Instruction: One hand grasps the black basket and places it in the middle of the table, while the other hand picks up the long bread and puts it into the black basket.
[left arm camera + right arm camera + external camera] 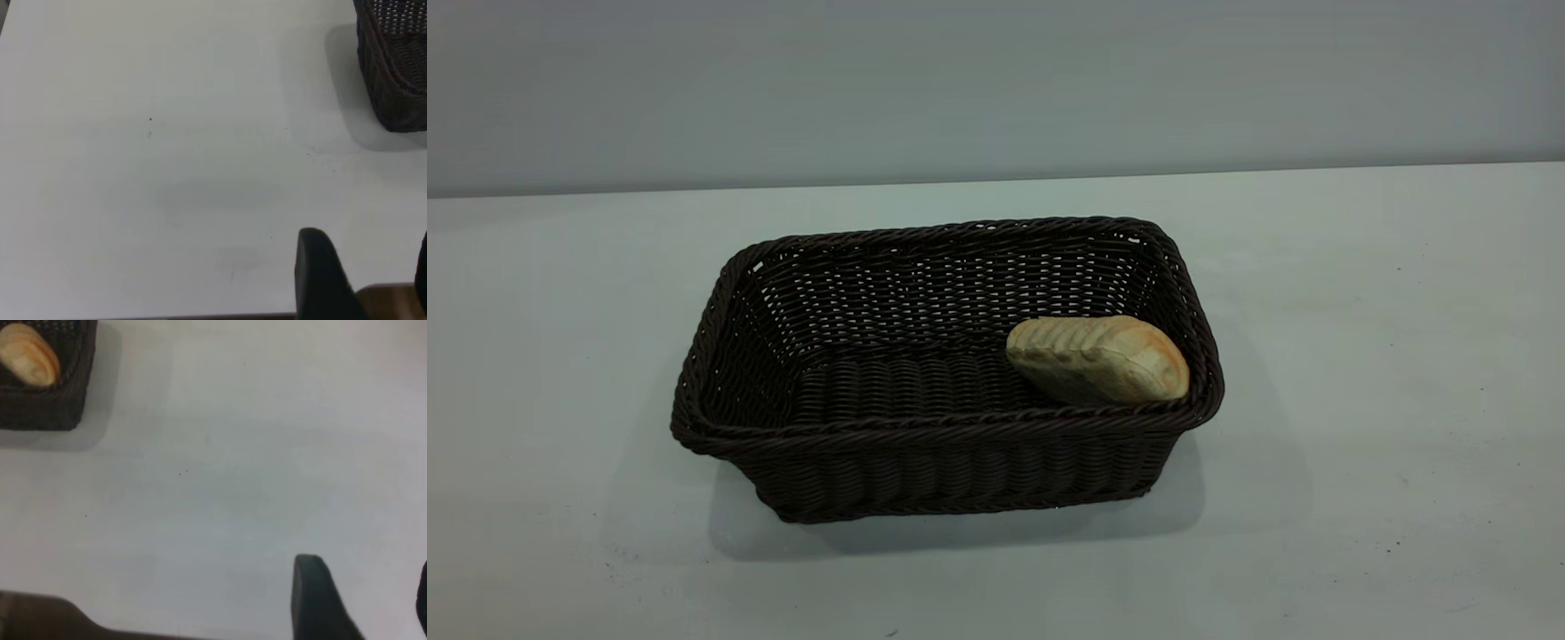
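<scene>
You see the golden ridged long bread [1100, 359] resting inside the dark woven wicker black basket [947, 427] mid-tabletop [1360, 356], task apparently complete, so both tools [363, 280] [360, 600] hang well clear, fingers apart.

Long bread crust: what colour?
Golden-tan with pale cross ridges; the long bread shows best in the exterior view, inside the black basket.

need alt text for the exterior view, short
A large rectangular dark woven wicker basket sits near the middle of a plain white table, holding a small oblong golden-crusted bread loaf that leans in its right end, tilted against the wall. No robot arm or pincer appears in this view.
</scene>
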Tool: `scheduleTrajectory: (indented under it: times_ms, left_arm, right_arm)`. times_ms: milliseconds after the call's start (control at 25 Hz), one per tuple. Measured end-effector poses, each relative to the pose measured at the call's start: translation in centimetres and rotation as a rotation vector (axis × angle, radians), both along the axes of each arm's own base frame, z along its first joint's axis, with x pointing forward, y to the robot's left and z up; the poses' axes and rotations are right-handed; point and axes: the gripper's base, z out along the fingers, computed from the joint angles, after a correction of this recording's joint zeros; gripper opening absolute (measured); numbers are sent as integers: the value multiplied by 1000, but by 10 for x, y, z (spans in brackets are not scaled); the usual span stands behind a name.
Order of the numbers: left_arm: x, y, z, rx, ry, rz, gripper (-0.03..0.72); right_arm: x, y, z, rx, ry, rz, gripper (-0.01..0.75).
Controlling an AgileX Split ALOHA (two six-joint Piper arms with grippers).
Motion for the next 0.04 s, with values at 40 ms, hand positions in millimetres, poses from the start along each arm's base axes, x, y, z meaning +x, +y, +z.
scheduleTrajectory:
  times_ms: [40]
  left_arm:
    - [0, 0, 0, 0, 0, 0, 415]
  right_arm:
    - [0, 0, 0, 0, 0, 0, 344]
